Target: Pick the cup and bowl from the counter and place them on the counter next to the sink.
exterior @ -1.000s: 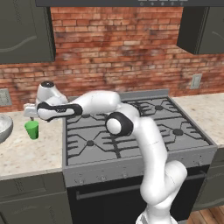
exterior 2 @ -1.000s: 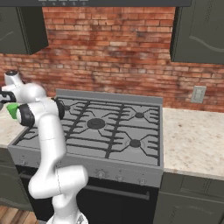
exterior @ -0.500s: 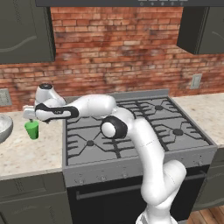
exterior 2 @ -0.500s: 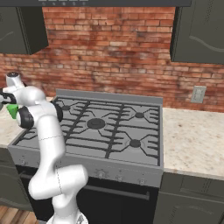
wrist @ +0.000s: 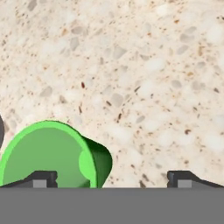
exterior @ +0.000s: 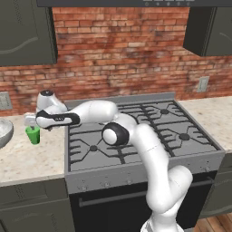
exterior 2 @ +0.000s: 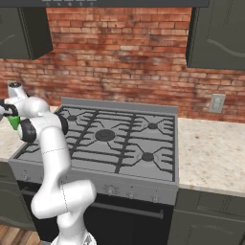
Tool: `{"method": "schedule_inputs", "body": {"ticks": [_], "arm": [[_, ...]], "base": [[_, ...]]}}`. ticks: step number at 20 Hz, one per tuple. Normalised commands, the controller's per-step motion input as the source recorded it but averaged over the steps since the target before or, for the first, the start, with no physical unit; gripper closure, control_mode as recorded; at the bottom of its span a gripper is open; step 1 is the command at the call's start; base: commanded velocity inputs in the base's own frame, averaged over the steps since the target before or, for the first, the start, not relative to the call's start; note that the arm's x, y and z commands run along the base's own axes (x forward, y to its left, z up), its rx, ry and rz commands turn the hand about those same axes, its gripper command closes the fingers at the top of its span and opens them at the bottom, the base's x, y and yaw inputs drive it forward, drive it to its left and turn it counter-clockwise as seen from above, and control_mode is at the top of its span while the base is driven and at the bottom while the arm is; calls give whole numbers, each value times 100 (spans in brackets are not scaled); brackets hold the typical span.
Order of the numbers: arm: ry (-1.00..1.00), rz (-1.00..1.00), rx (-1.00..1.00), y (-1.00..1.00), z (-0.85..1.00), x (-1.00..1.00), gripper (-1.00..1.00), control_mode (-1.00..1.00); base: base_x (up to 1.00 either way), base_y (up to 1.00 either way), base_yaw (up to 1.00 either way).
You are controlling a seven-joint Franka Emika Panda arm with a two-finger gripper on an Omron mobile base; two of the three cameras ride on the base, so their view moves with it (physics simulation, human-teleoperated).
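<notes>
The small bright green tapered cup (exterior: 32, 135) stands upright on the beige speckled stone counter (exterior: 27, 158), left of the grey gas stove (exterior: 136, 131) and right of the silvery-grey round bowl (exterior: 3, 132). The two-finger gripper (wrist: 111, 177) hovers just above it, fingers spread wide, empty

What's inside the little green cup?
The hand view looks down into the cup: plain green walls and a green bottom, nothing in it. Its near edge is cut off at the picture's bottom edge. It stands on the speckled counter, under the open gripper.
</notes>
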Motion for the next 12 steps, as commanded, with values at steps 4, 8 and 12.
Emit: {"method": "schedule_inputs", "body": {"ticks": [4,8,12], "arm": [[0,0,0,0,-22,15,-100,-100],[0,0,0,0,-19,17,-100,-100],[0,0,0,0,-17,15,-100,-100]], "base": [[0,0,0],[0,0,0],[0,0,0]]}}
